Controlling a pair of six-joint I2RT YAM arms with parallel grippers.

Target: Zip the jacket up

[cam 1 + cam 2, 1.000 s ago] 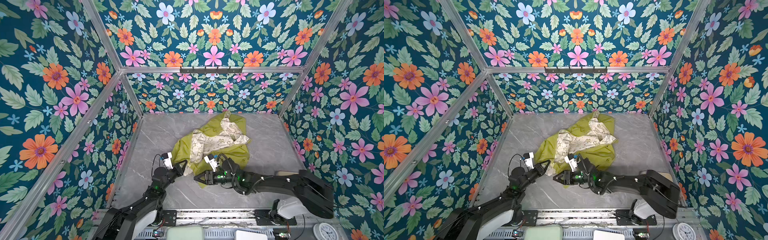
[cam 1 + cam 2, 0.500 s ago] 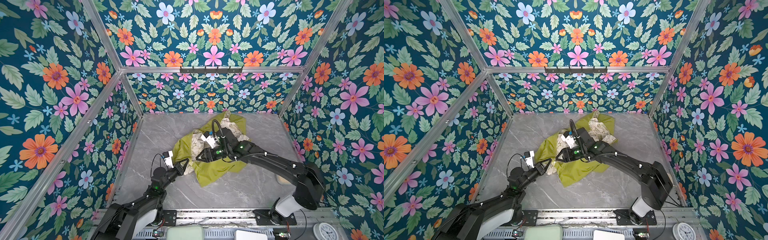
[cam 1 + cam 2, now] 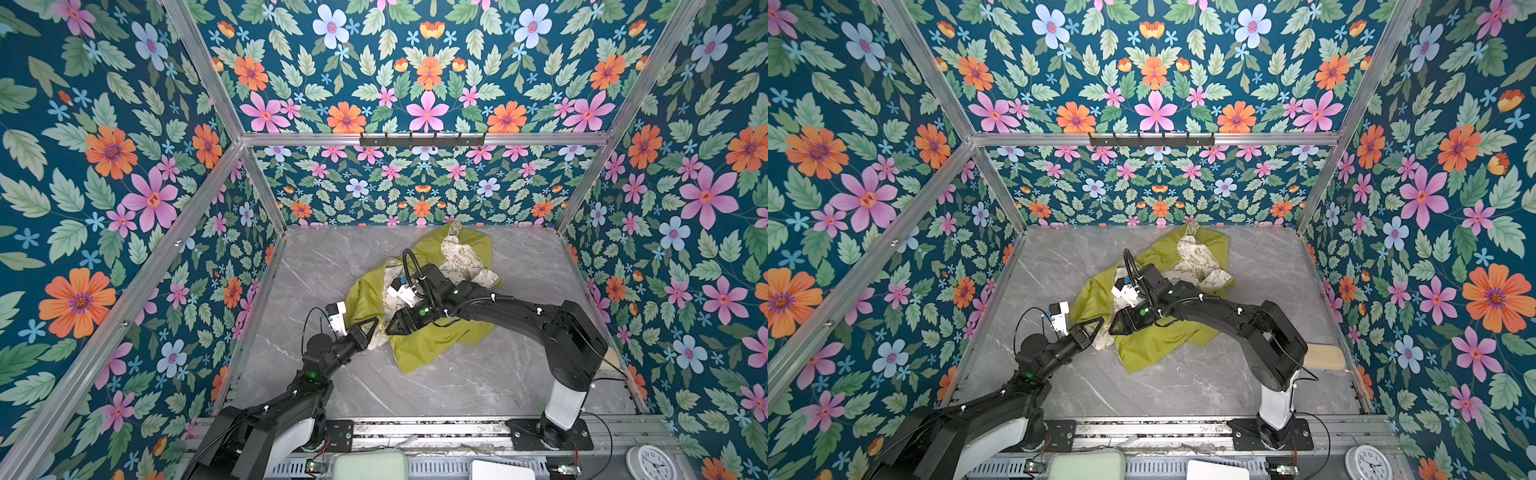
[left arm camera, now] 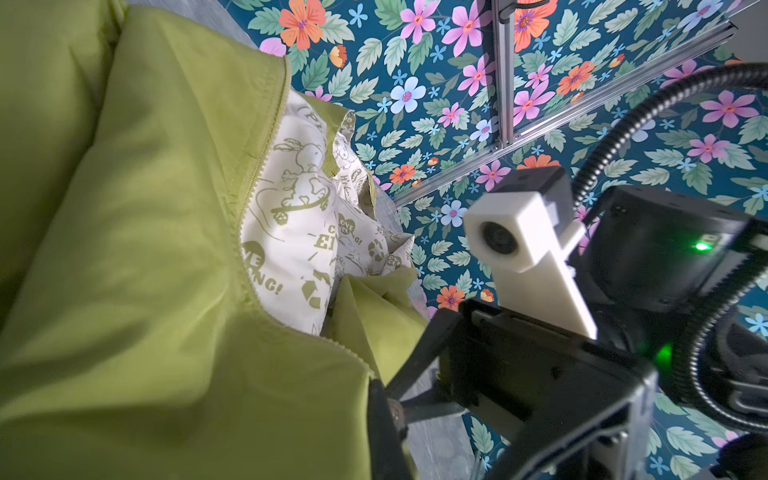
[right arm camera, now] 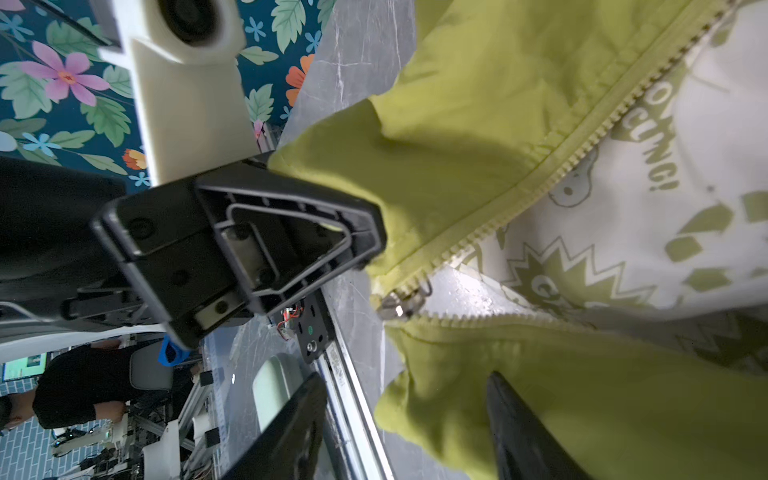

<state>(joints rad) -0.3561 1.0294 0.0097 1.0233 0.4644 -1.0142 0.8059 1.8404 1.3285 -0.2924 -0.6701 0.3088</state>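
Note:
The jacket (image 3: pixel 415 349) lies crumpled on the grey marble table (image 3: pixel 324 266), lime-green with its cream printed lining (image 3: pixel 461 257) turned up. My left gripper (image 3: pixel 376 322) is shut on the jacket's green edge beside the zipper's lower end; the right wrist view shows that grip (image 5: pixel 357 237). A metal zipper slider (image 5: pixel 399 305) sits at the foot of the two separated rows of teeth. My right gripper (image 3: pixel 388 330) hovers tip to tip with the left one, open, its fingers (image 5: pixel 523 432) spread over green fabric. The left wrist view shows the open zipper edge (image 4: pixel 249 195).
Floral walls with aluminium posts close in the table on three sides. A black hook rail (image 3: pixel 422 139) runs along the back wall. A beige pad (image 3: pixel 1323 357) lies behind the right arm. At the front rail sit a pale green box (image 3: pixel 370 465) and a clock (image 3: pixel 652 463).
My right arm rose from low along the front edge, passed over the jacket's middle, then came down beside the left gripper, its jaws widening. The left gripper kept its hold.

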